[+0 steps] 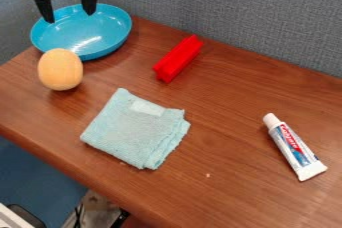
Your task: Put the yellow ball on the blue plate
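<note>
The yellow ball (59, 69) is a smooth orange-yellow egg shape resting on the wooden table at the left, a little in front of the blue plate (83, 30). The glossy blue plate sits at the back left corner with nothing in it. My gripper (67, 11) hangs above the plate's far rim, open, its two black fingers spread with nothing between them. It is well clear of the ball, up and behind it.
A red block (177, 58) lies to the right of the plate. A pale teal folded cloth (135, 128) lies in the middle front. A toothpaste tube (293, 145) lies at the right. The table's front edge runs diagonally at the lower left.
</note>
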Robot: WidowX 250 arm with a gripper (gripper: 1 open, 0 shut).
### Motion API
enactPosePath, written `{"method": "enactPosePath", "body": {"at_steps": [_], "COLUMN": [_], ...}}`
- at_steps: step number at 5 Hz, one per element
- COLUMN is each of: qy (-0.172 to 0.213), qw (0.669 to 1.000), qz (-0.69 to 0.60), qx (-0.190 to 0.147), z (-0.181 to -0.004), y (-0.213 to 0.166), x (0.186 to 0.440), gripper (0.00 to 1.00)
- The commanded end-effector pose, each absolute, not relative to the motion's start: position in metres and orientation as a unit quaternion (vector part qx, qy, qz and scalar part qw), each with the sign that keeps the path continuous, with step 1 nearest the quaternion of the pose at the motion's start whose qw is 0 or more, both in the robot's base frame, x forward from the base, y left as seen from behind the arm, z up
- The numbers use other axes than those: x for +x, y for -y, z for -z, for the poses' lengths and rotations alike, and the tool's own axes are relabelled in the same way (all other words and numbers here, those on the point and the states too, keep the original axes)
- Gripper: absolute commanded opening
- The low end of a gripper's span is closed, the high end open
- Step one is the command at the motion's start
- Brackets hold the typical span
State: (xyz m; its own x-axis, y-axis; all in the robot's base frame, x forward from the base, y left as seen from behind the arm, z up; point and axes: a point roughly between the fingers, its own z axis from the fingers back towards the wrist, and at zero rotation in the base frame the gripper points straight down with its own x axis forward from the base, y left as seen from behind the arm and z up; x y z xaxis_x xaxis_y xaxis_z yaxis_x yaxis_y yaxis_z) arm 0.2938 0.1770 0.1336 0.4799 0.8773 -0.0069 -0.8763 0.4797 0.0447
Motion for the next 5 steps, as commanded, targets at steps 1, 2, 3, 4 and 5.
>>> {"method": "enactPosePath", "body": {"at_steps": [1, 2, 3, 4, 5], "qy": [0.033, 0.034, 0.036, 0.038, 0.040], "qw": [0.858, 0.858, 0.858, 0.857, 0.857], "qz": [-0.512, -0.512, -0.513, -0.513, -0.514], "qx": [0.015, 0.014, 0.013, 0.012, 0.011], "z": [-0.1640, -0.1651, -0.1660, -0.1666, -0.1673], "y": [-0.1833, -0.1832, -0.1832, -0.1834, -0.1835], "x": [0.2940, 0.2943, 0.2945, 0.2950, 0.2954], "gripper": [1.00, 1.00, 1.00, 1.00, 1.00]}}
